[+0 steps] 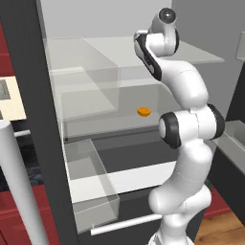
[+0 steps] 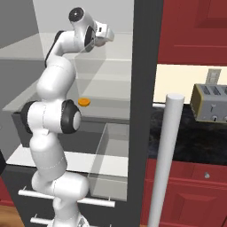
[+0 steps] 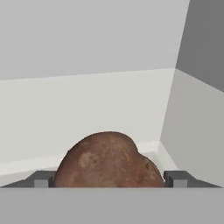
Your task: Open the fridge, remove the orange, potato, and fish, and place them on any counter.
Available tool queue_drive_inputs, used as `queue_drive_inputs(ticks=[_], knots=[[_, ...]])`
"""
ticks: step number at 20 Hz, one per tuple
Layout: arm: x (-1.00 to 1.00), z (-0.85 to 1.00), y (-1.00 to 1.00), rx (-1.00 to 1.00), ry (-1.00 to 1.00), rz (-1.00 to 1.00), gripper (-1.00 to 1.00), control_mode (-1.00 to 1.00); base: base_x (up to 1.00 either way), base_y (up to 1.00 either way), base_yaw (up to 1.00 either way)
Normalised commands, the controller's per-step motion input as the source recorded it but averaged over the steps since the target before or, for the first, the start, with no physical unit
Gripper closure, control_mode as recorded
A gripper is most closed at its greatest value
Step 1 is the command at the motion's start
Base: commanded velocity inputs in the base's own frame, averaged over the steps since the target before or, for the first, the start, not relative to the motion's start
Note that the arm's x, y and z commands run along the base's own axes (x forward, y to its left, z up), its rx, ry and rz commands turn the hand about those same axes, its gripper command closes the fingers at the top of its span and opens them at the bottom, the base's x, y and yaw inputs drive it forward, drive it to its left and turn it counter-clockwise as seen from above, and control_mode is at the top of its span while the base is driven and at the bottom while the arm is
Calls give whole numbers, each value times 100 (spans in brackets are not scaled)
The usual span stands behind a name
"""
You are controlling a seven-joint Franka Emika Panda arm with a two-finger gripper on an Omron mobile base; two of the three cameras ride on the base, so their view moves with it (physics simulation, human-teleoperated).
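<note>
Right now you are on the potato step: the fridge (image 1: 33, 119) stands open, and the arm reaches up onto an upper glass shelf (image 2: 115, 62) inside it. In the hand view the potato (image 3: 109, 159) sits between the two dark fingertips (image 3: 41, 179) of the tool (image 3: 109, 181), one tip at each flank — the tips look close against its sides, but you cannot tell from here whether they are actually pressing it or just bracketing it. So call the tool narrow around the potato, grip unconfirmed.

The potato is deep in a back corner of the white interior, near the rear wall and a side wall. The orange (image 1: 144, 111) lies on a lower shelf, well apart from the arm, untouched. The fish I cannot make out.

Next, I judge, you need a firm close, then a small lift off the shelf and a straight pull back out — mind the side wall and the shelf above. After that the base must carry it to a counter, so most of the task remains.
</note>
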Motion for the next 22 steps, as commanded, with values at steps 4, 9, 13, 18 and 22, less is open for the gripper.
queue_drive_inputs(ticks=[4,9,13,18,22], knots=[[-77,-45,0,0,-11,0,100,-100,0,0,0],[-100,-31,0,0,-40,0,100,-100,0,0,0],[-100,0,0,0,-22,0,100,-100,0,0,0],[-100,29,11,0,3,6,100,-100,0,0,0],[-100,-1,22,0,9,10,100,-100,0,0,0]])
